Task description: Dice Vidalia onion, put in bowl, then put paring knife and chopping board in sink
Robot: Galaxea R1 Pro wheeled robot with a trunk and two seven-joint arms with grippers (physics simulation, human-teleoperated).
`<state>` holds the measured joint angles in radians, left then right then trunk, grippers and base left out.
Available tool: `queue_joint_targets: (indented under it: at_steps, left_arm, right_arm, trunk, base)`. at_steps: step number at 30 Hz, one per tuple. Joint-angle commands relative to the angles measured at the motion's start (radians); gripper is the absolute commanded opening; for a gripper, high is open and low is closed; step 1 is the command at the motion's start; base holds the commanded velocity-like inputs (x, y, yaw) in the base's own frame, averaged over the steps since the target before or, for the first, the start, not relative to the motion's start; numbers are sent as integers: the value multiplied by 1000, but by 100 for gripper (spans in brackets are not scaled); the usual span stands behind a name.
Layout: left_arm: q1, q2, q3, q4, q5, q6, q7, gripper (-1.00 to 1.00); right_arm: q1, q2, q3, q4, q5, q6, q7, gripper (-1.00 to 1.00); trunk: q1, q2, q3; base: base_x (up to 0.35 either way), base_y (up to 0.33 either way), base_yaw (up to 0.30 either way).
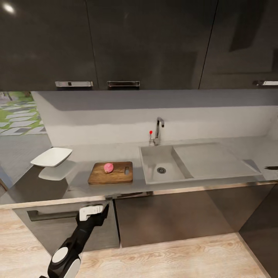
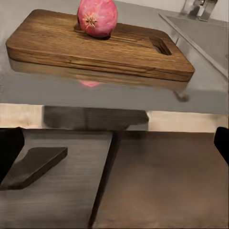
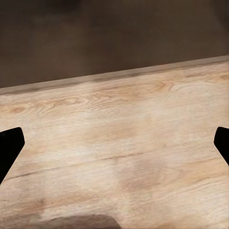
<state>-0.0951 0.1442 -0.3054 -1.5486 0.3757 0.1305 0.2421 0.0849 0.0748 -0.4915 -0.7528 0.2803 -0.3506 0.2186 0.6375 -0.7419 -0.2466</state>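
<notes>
The Vidalia onion (image 1: 108, 167), pinkish and round, sits on the chopping board (image 1: 112, 175), which lies on the countertop (image 1: 77, 189) just left of the sink (image 1: 148, 162). The left wrist view shows the onion (image 2: 97, 17) on the board (image 2: 109, 50) from close by. My left gripper (image 1: 94, 210) hangs below the counter's front edge, facing the board, open and empty (image 2: 114, 148). The white bowl (image 1: 51, 156) stands at the counter's left end. A dark pointed tip (image 1: 271, 168) at the far right edge looks like the paring knife. My right gripper (image 3: 114, 143) is open over the wooden floor.
A faucet (image 1: 158, 129) rises behind the sink basin, and a drainboard (image 1: 208, 160) extends to its right. Dark upper cabinets (image 1: 146, 42) hang above the counter. Dark lower cabinet fronts (image 2: 157, 181) with a handle (image 2: 33, 164) face my left gripper.
</notes>
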Motion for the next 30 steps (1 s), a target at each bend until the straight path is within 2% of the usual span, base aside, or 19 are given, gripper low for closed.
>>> queue_joint_targets:
  at_steps: [1, 3, 6, 10, 13, 19, 25, 29, 30]
  left_arm:
    - [22, 9, -2, -2, 8, -4, 8, 100]
    - [70, 33, -2, -2, 8, -41, 6, 100]
    - [108, 50, -2, -2, 8, -61, 6, 100]
    - [211, 59, -1, -1, 7, -72, 5, 100]
    - [259, 66, -1, -1, 6, -76, 5, 100]
    - [370, 117, 2, 5, 6, -127, 8, 100]
    - [394, 122, 4, 94, 6, -159, 7, 100]
    - [395, 112, 36, 172, 7, -172, 6, 100]
    - [395, 104, 52, 217, 7, -173, 6, 100]
  right_arm:
    - [0, 2, -7, -2, 7, -2, 8, 100]
    - [-1, 2, -7, -2, 7, -2, 8, 100]
    - [-1, 2, -7, -1, 7, -2, 8, 100]
    - [-1, 1, -7, -2, 7, -4, 8, 100]
    - [-1, 0, -7, -2, 7, -4, 8, 100]
    - [0, -1, -7, -2, 7, -3, 8, 100]
    - [0, -3, -8, -6, 7, -3, 8, 100]
    - [0, -2, -8, -16, 5, -4, 8, 100]
    - [0, -2, -7, -18, 6, -5, 8, 100]
  trunk:
    - [0, -1, -1]
    - [0, -1, -1]
    - [0, -1, -1]
    - [0, -1, -1]
    - [0, -1, -1]
    - [0, -1, -1]
    - [0, -1, -1]
    - [0, -1, -1]
    - [0, -1, -1]
  base:
    - [0, 0, 0]
    - [0, 0, 0]
    - [0, 0, 0]
    - [0, 0, 0]
    - [0, 0, 0]
    - [0, 0, 0]
    - [0, 0, 0]
    - [0, 0, 0]
    - [0, 0, 0]
